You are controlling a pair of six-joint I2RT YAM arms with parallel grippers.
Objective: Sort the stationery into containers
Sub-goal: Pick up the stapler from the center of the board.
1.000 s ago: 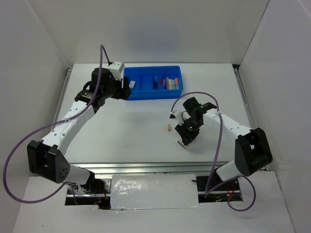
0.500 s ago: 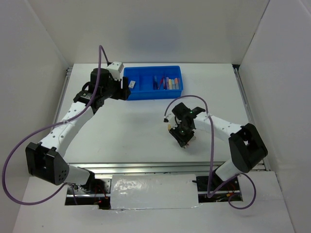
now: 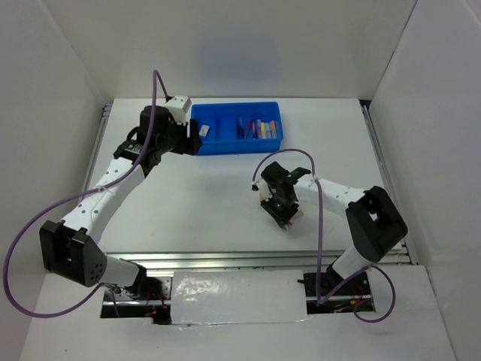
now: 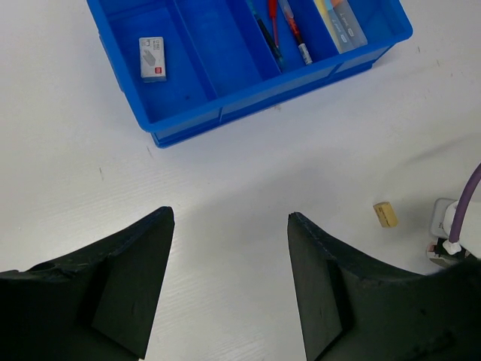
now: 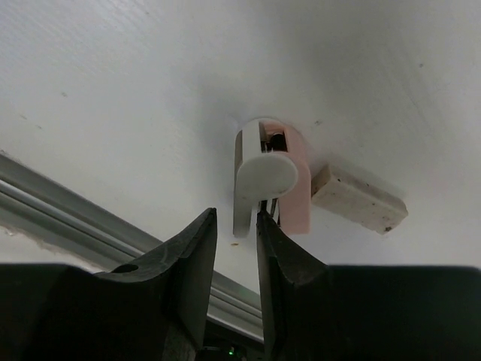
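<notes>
Tabletop [image 5: 113,75] holds pink-white piece [image 5: 272,174] just beyond right tool [image 5: 237,222] (jaws narrow).

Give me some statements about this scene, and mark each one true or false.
1. An eraser lies alone in one compartment of the tray. True.
2. The left pincer grips something. False: it is open and empty.
3. The tan piece is in the tray. False: it lies on the table.
4. Pens lie in the tray. True.
</notes>
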